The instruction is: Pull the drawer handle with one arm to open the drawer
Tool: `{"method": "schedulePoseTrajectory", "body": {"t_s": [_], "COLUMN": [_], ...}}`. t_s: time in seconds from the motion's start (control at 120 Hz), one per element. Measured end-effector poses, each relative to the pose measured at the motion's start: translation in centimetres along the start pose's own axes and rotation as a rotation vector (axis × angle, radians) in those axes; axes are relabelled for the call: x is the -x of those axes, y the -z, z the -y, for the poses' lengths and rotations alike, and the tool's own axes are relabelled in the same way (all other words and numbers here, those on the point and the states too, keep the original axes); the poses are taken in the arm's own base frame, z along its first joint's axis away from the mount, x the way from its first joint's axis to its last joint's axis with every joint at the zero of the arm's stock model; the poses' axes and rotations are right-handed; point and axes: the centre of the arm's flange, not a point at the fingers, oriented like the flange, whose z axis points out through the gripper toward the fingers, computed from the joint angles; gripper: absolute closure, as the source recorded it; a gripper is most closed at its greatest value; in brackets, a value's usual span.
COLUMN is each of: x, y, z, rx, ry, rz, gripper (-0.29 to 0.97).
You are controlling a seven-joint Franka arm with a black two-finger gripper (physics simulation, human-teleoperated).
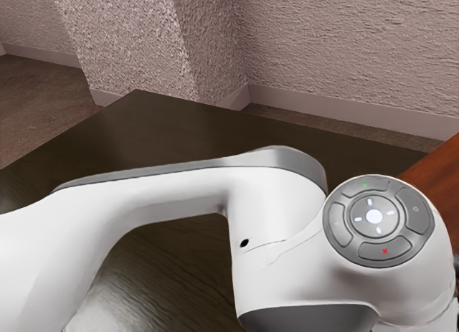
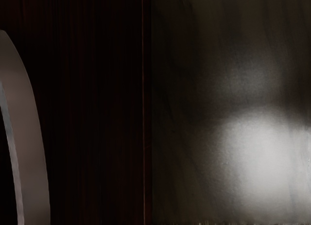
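Your arm (image 1: 179, 210) stretches across the exterior view. Its wrist joint, with the round button panel (image 1: 374, 217), sits low at that view's right, just beside the red-brown cabinet (image 1: 439, 176) that stands on the dark table (image 1: 158, 131). That long reach makes sense, since the hand has to be tight against the cabinet's face to get at the handle. The arm's own bulk covers the hand end, so you cannot tell whether the claw is open, closed or gripping anything; don't assume you have a hold. In the wrist view you look along dark red wood, which I judge to be the drawer front (image 2: 87, 108). It meets the greyer table top at a straight seam (image 2: 144, 89). A pale grey curved bar runs against the red wood, on the side away from the table, and I take it for the drawer handle (image 2: 26, 152). It seems close to the hand but off to one side, not squarely under it. Whether the drawer has come out at all is not readable here. I'd confirm the bar is between the claw's sides before hauling, then pull straight out from the cabinet face so the bar cannot slip free.
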Motion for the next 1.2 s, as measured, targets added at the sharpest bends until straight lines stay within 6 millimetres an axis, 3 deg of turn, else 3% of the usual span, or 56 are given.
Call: {"method": "schedulePoseTrajectory", "body": {"t_s": [0.25,0.375,0.542,1.2], "x": [0.0,-1.2,-1.8,-0.2], "y": [1.3,1.9,1.2,3.0], "z": [-1.0,-1.5,-2.5,-6.5], "rx": [-0.015,-0.022,-0.006,-0.010], "ry": [-0.005,-0.021,-0.034,-0.037], "rz": [0.000,-0.017,-0.016,0.025], "gripper": [0.05,0.03,0.00,0.01]}}
